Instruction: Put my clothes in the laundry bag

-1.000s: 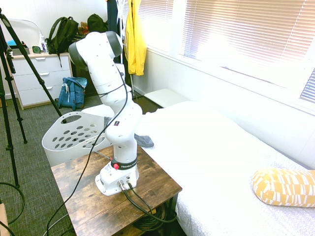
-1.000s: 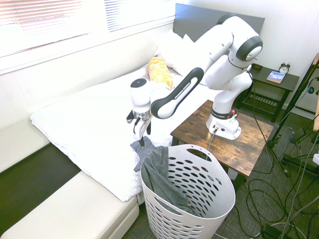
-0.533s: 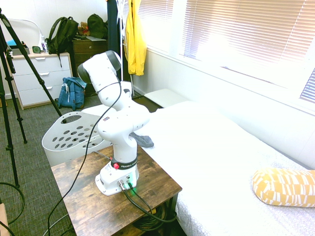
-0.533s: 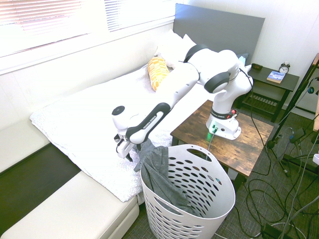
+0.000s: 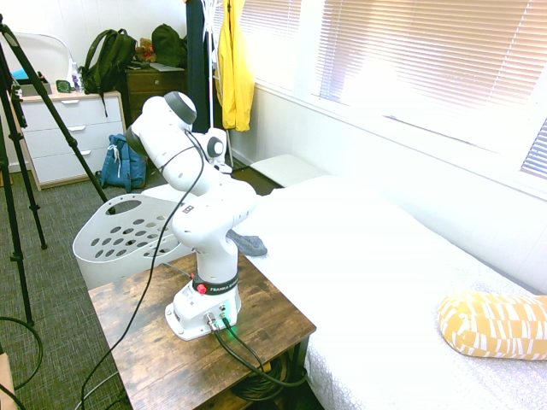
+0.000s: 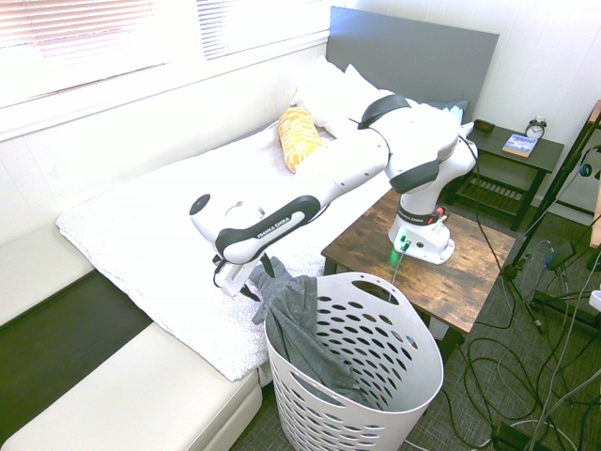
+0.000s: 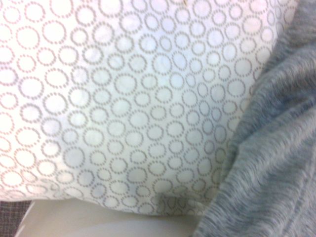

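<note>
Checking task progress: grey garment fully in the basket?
No. The grey garment drapes over the laundry basket rim, one end on the bed.

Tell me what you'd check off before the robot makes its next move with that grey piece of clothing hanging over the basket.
1. Gripper open and empty: ok; it holds nothing.
2. Gripper close to the grey garment: ok; it sits low at the bed's edge right beside the cloth.
3. Garment fully in the laundry basket: not ok; most hangs inside, but one end still lies over the rim onto the bed cover.
4. Basket upright and within reach: ok; it stands beside the bed, in front of the wooden table.
5. Fingers lined up on the cloth: cannot tell; the wrist view shows only grey fabric next to the patterned cover.
</note>
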### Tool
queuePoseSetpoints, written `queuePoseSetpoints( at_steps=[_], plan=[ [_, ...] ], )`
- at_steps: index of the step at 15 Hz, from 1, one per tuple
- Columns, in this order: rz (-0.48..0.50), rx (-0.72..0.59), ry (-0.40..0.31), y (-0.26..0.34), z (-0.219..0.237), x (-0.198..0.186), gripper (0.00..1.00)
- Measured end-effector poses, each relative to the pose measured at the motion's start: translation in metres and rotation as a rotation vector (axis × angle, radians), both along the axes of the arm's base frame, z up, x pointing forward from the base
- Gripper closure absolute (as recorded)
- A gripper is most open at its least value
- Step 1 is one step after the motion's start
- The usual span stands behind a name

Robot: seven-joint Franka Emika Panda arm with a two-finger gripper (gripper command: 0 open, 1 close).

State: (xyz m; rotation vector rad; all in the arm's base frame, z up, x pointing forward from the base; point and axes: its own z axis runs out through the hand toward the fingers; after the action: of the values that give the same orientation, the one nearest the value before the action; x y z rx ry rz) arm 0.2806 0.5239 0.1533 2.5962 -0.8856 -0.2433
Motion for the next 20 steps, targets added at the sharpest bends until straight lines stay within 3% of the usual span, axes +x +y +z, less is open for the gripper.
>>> queuePoseSetpoints(
  at_steps=[4, 8, 9, 20],
  plan=[
    [-0.039, 0.001, 0.052, -0.018, -0.007, -0.014, 0.0],
    [-0.027, 0.009, 0.052, -0.002, 0.003, -0.045, 0.0],
    [-0.031, 0.017, 0.054, 0.0, 0.005, -0.048, 1.0],
    [-0.197, 0.09, 0.099, -0.024, 0.0, -0.035, 1.0]
  ],
)
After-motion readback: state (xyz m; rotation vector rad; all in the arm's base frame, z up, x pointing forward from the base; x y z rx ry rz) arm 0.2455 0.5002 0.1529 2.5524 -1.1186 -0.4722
